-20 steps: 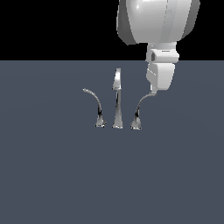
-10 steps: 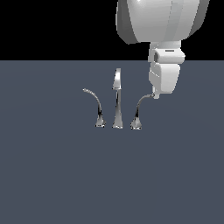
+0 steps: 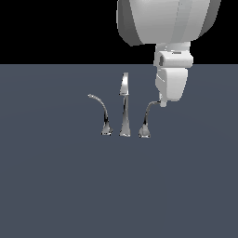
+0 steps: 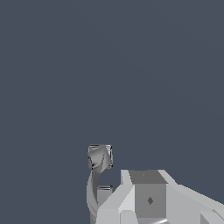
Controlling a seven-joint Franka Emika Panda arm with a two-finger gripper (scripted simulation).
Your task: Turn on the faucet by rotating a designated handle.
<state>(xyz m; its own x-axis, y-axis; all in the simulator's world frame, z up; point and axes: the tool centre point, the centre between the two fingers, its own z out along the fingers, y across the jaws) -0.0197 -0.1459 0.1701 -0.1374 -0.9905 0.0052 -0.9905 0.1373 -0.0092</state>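
On the exterior view's left, you see the first of the faucet's [image 3: 124, 111] three chrome pieces: a curved lever [image 3: 101, 113] whose thin tip arches toward that view's left, its flared base resting on the dark grey tabletop [image 3: 56, 186]. Just beside it, in the middle, you have the tall straight spout [image 3: 124, 104], upright and tapering, the highest of the three.

Next to the spout, toward the exterior view's right, stands the handle [image 3: 147, 120], the horn-shaped lever that flares at its base and bends toward that view's right. Its thin tip reaches up to the lower end of the gripper [image 3: 162, 103], and the two look to be touching or nearly so; you cannot tell which from this angle.

Above the handle's tip, the white arm [image 3: 167, 21] comes down from the top of the frame, with the gripper pointing downward. You cannot tell whether its jaws are apart or together, since its body hides them.

In the wrist view, you see the handle [image 4: 99, 173] from above as a curved chrome strip with a square base, close beside the pale gripper housing [image 4: 148, 199].
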